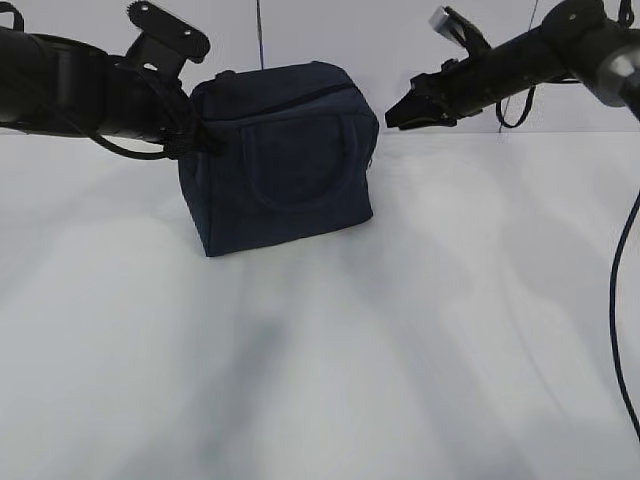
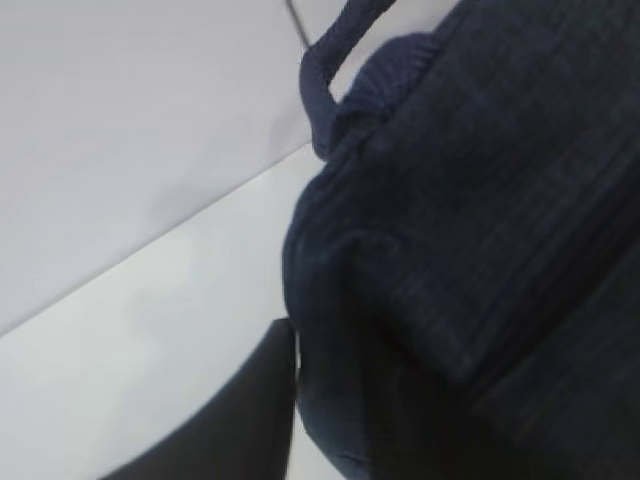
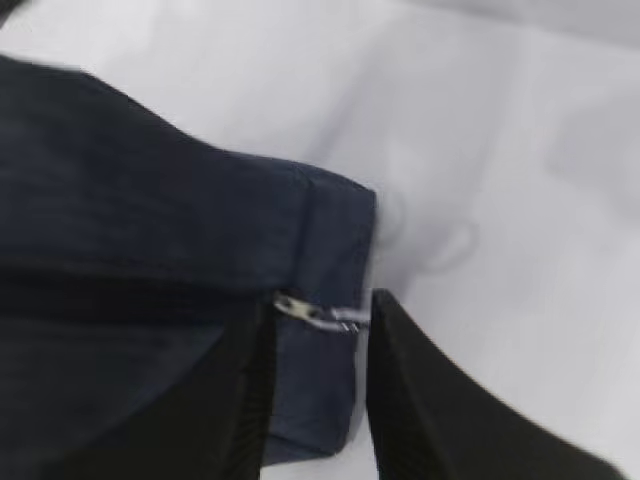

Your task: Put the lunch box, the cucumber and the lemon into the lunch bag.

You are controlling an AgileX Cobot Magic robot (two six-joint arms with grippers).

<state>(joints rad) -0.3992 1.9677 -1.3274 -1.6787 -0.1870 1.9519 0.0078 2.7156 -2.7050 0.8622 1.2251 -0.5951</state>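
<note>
The dark navy lunch bag stands upright at the back middle of the white table, with its top zipper line shut. My left gripper presses against the bag's upper left corner. In the left wrist view only one dark finger shows beside the bag's fabric, so its state is unclear. My right gripper is open at the bag's right end, and the silver zipper pull lies just beyond its fingertips. The lunch box, the cucumber and the lemon are out of view.
A loop handle hangs down the bag's front. The white table stretches in front of the bag. A pale wall stands close behind. A black cable hangs at the right edge.
</note>
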